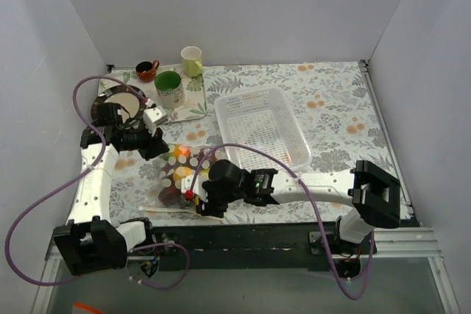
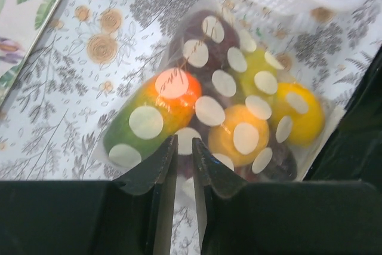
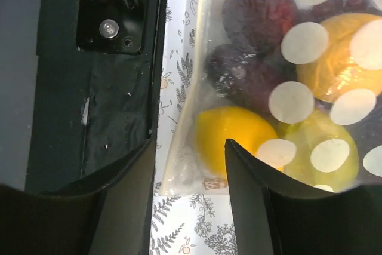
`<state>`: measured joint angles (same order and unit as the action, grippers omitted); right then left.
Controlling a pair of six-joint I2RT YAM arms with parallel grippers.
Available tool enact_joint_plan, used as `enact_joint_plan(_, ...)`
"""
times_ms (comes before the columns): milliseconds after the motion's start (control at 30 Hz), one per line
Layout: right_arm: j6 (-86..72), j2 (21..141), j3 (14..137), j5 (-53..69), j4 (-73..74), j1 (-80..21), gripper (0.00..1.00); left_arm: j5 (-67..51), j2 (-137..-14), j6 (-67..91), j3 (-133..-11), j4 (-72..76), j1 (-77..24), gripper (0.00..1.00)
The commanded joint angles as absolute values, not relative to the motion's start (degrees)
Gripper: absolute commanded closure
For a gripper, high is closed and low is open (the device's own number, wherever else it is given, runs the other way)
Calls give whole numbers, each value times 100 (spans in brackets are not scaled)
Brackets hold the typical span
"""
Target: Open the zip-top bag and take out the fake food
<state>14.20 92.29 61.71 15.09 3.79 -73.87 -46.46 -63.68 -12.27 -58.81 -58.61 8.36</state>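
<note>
the zip-top bag (image 1: 179,176) lies left of centre, low in the top view, its long axis running up and down the frame. which end bears the zip we cannot tell. the left gripper (image 2: 185,147) sits at its upper end, jaws nearly closed well above the film. the right gripper (image 3: 191,144) stands open astride the lower corner, over the fake food (image 3: 230,135). a small printed mark (image 3: 209,183) there is unreadable.
</note>
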Motion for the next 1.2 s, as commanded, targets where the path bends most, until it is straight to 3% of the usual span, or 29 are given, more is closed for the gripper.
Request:
enact_joint_plan(0,1687,8877,5871,-383,-781,-7944,41,-5449,-6899,-722,-6196,-5670,503,83)
enact_joint_plan(133,2195,9210,5704,-2069,-1668,-8454,40,-5248,-7198,-326,-5960,-5283,-104,83)
enact_joint_plan(333,2812,10079,6055,-2978,-2329,-8841,34,-4888,-7470,-299,-5529,-4940,-281,83)
enact_joint_plan(600,2541,10591,6416,-2900,-2224,-9000,30,-4096,-7848,-396,-4817,-4098,-273,85)
enact_joint_plan(800,2171,10241,6469,-2594,-1864,-9062,28,-3604,-8094,-308,-4377,-3394,-281,86)
enact_joint_plan(1000,1881,9888,6627,-2321,-1485,-9070,27,-3419,-8130,-281,-4254,-3226,-281,86)
enact_joint_plan(1167,2082,10291,6759,-2584,-1582,-9062,28,-3401,-8077,-264,-4298,-3304,-281,86)
